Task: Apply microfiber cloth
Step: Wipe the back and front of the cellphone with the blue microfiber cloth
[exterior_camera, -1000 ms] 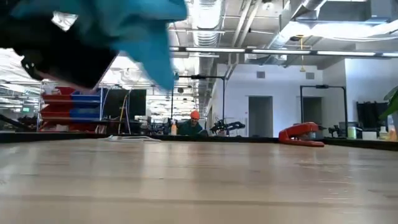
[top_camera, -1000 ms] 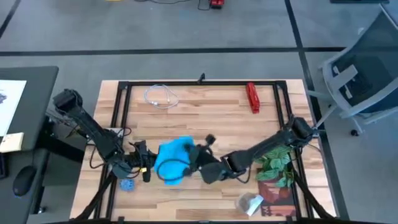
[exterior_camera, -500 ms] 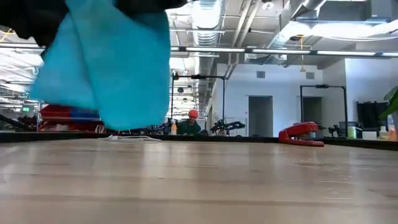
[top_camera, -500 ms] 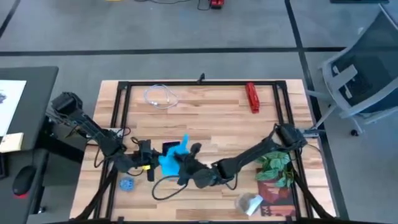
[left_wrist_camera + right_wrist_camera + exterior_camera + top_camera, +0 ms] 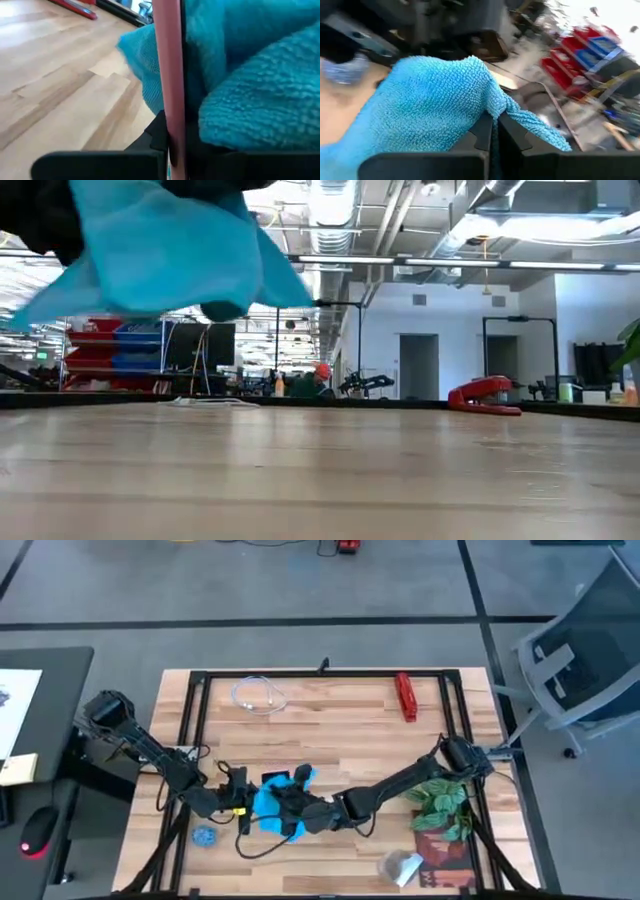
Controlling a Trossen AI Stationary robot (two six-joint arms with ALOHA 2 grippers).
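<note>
Wood-slat table w/ black frame; red stapler and a cable loop at far side, plant by right edge. Microfiber cloth at near-left centre, lifted clear of the tabletop in low view. Right gripper is on it, fingers closed tight, pinching a fold of the fabric. Left gripper just beside the cloth's left edge; its fingers hold a thin phone-like object upright, cloth fills right part of left wrist view. Small blue disc near front-left corner.
</note>
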